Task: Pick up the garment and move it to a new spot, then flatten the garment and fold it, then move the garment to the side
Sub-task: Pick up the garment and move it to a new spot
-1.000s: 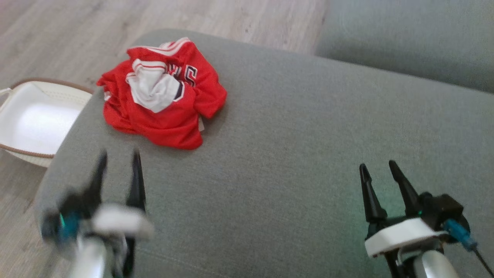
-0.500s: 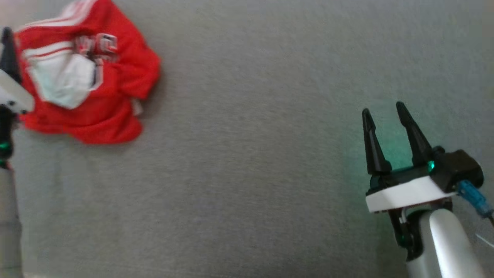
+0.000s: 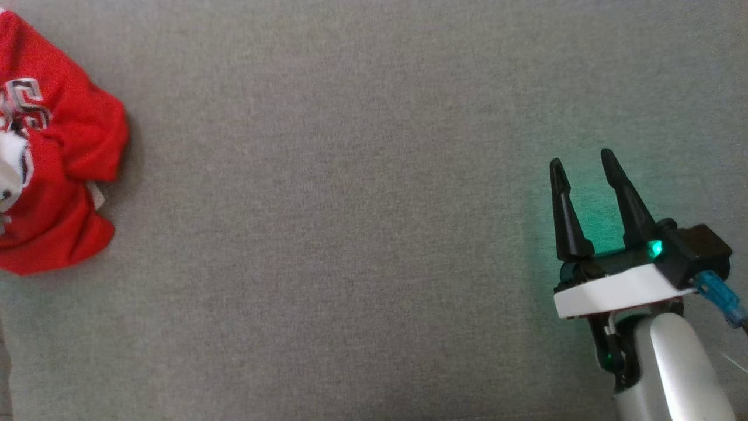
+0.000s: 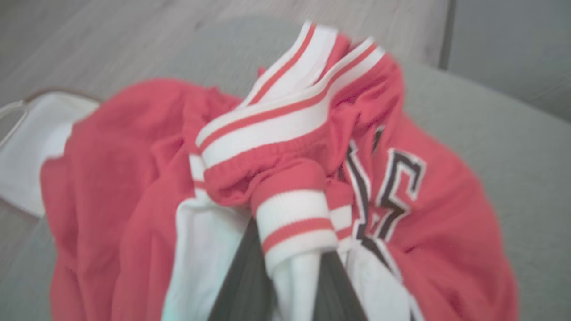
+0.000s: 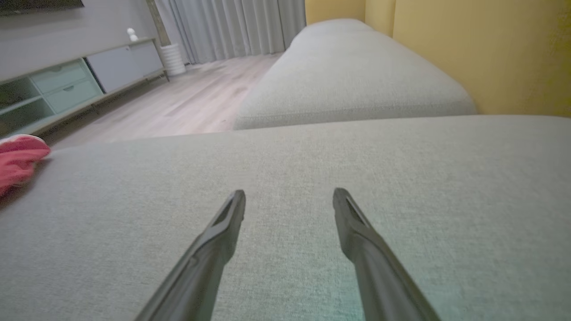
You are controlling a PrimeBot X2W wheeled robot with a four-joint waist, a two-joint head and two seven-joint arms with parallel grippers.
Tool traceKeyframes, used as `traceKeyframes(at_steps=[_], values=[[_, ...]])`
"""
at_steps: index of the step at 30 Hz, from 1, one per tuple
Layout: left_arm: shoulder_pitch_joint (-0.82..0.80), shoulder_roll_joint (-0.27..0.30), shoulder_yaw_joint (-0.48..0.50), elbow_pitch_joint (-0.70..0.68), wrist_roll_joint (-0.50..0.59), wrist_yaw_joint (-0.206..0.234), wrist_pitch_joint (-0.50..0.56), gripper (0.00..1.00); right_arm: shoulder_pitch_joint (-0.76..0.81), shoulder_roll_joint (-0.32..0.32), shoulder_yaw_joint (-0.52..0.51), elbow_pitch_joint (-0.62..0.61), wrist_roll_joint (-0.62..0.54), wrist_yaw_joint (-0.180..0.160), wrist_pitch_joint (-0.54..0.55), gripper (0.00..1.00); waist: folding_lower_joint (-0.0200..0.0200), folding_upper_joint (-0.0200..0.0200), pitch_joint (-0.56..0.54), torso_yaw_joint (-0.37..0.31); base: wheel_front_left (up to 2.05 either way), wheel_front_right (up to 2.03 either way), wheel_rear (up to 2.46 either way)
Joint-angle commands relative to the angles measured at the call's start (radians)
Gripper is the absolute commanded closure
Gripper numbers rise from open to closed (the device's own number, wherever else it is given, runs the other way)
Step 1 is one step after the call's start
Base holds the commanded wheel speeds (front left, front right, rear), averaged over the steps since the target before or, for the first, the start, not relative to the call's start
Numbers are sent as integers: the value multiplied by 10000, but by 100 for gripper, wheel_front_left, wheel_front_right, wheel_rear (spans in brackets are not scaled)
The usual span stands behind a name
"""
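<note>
The garment (image 3: 64, 175) lies crumpled on the cushion (image 3: 350, 234), at the left edge of the head view. At the bottom centre of the left wrist view, the left gripper (image 4: 290, 272) pinches only a striped cuff. Lifted by so small a fold, the cloth may slip free or trail and drag. The right gripper (image 3: 581, 159), lower right, stands spread and empty, well apart from the garment.

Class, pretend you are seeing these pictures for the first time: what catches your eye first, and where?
The crumpled red garment stands out, lying on the grey cushion at the head view's left edge. The left gripper pinches its white-and-red striped fold. The right gripper hangs open over bare cushion at the lower right, glowing green.
</note>
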Motion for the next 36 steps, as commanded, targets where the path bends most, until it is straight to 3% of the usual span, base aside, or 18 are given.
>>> traceKeyframes(at_steps=[1,9,14,15,20,24,30,36], values=[[-213,630,297,-563,-60,-94,-187,100,-59,-45,232,-232,123,-7,-128,0,-1,0,-584,56,0,0,0],[-1618,320,-545,-2125,-77,-1168,-1435,100,512,-45,227,462,684,-7,-444,0,-1,0,-2863,80,0,0,0],[-2675,-622,-1529,-2938,-349,-1624,-1553,100,983,-45,255,659,872,-7,-434,0,-1,0,-3905,-121,0,0,0],[-2944,-1129,-1924,-3160,-587,-1756,-1559,100,1080,-45,303,630,880,-7,-385,0,-1,0,-4169,-291,0,0,0],[-3201,-2362,-2837,-3573,-1143,-1953,-1637,100,1143,-45,345,386,834,-7,-233,0,-1,0,-4235,-824,0,0,0],[-2870,-2962,-3626,-3481,-1250,-2057,-1877,100,1089,-45,394,276,869,-7,-163,0,-1,0,-4068,-1337,0,0,0],[-1976,-3275,-4615,-2794,-951,-2116,-2725,100,940,-45,502,225,952,-7,-183,0,-1,0,-3694,-1957,0,0,0],[-788,-3353,-5546,-1122,200,-1979,-4725,100,681,-45,642,315,1020,-7,-289,0,-1,0,-3265,-2540,0,0,0]])
